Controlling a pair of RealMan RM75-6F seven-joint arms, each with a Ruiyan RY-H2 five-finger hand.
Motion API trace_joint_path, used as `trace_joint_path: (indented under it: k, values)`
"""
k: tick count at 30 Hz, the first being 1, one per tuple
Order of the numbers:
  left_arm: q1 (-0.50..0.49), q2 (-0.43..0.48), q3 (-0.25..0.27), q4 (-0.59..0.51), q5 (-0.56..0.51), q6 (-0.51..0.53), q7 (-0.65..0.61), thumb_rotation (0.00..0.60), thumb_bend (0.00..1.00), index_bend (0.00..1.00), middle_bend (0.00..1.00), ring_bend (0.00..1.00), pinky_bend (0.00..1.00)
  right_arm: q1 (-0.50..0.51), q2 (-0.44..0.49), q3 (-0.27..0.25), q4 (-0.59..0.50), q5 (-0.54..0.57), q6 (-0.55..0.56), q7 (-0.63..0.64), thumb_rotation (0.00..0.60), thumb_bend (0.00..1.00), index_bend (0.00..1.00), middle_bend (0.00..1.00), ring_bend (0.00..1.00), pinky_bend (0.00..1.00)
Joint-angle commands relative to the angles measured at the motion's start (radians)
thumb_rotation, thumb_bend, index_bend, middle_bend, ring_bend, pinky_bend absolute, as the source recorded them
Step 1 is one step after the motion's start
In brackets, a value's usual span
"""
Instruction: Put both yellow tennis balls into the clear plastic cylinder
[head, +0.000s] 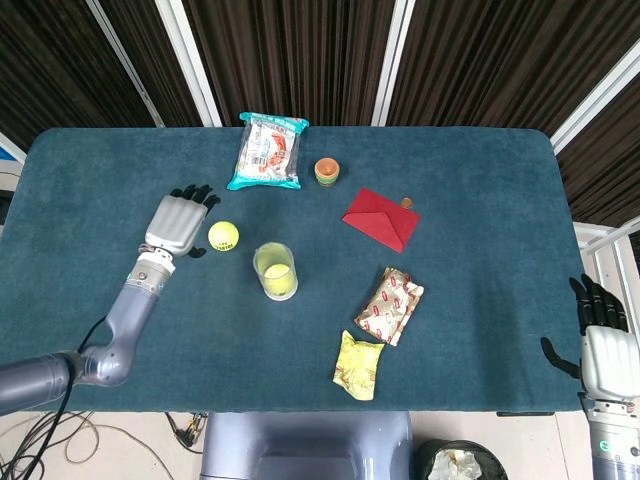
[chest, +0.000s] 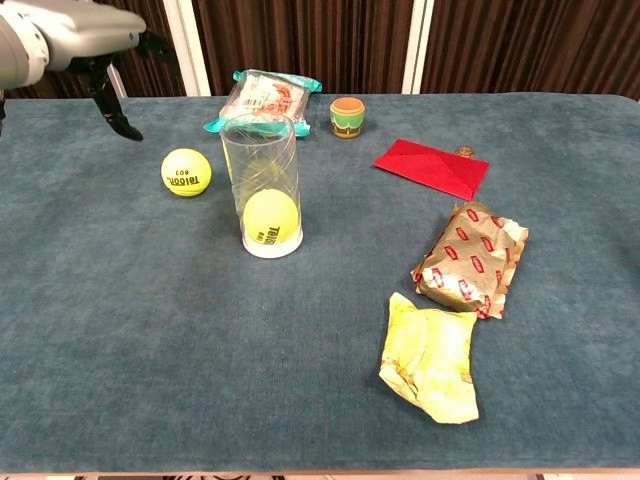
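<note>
Yellow felt is showing through the clear cylinder (chest: 262, 185), where one tennis ball (chest: 270, 217) is sitting at the bottom against the white base. The cylinder is standing upright near the middle of the blue bench (head: 480, 200), mouth up, which is what lets a ball drop straight in and settle there.

A second tennis ball (head: 223, 236) is lying on the cloth just to the left of the cylinder, apart from it and free of any grip. By my reading that makes the task half done, with this ball the one left to fetch.

Just beside that loose ball, on the side away from the cylinder, the left robot hand (head: 176, 222) is hovering above the bench. Its fingers are spread and it is holding nothing; in the chest view it is sitting high, clear of the cloth. That placement looks like a set-up for coming down over the ball.

Off the near right corner of the bench the right robot hand (head: 600, 345) is hanging, fingers apart and empty, seemingly parked out of the way.

A snack bag, a small cup, a red envelope and two crumpled wrappers are lying farther off, none of them between the loose ball and the cylinder.
</note>
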Motion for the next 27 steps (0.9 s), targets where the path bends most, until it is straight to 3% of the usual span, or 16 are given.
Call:
trace_joint_path:
  k: [1, 5, 18, 27]
  values:
    - [-0.002, -0.063, 0.01, 0.094, -0.018, -0.037, -0.026, 0.6, 0.03, 0.24, 0.12, 0.13, 0.25, 0.001, -0.001, 0.0, 0.002, 0.002, -0.002, -0.001, 0.6, 0.34, 0.0, 0.0, 0.04, 0.09]
    - [-0.015, -0.143, 0.021, 0.215, -0.011, -0.101, -0.056, 0.6, 0.03, 0.24, 0.12, 0.13, 0.25, 0.004, -0.004, 0.0, 0.007, 0.009, -0.011, -0.007, 0.6, 0.34, 0.0, 0.0, 0.04, 0.09]
    - [-0.039, -0.292, 0.012, 0.435, 0.003, -0.176, -0.098, 0.6, 0.03, 0.23, 0.14, 0.13, 0.25, 0.011, -0.014, -0.002, 0.016, 0.018, -0.03, -0.019, 0.6, 0.34, 0.0, 0.0, 0.04, 0.09]
    - [-0.052, -0.367, 0.019, 0.539, 0.029, -0.197, -0.086, 0.6, 0.11, 0.27, 0.24, 0.19, 0.33, 0.011, -0.012, -0.001, 0.016, 0.021, -0.03, -0.016, 0.6, 0.34, 0.0, 0.0, 0.04, 0.09]
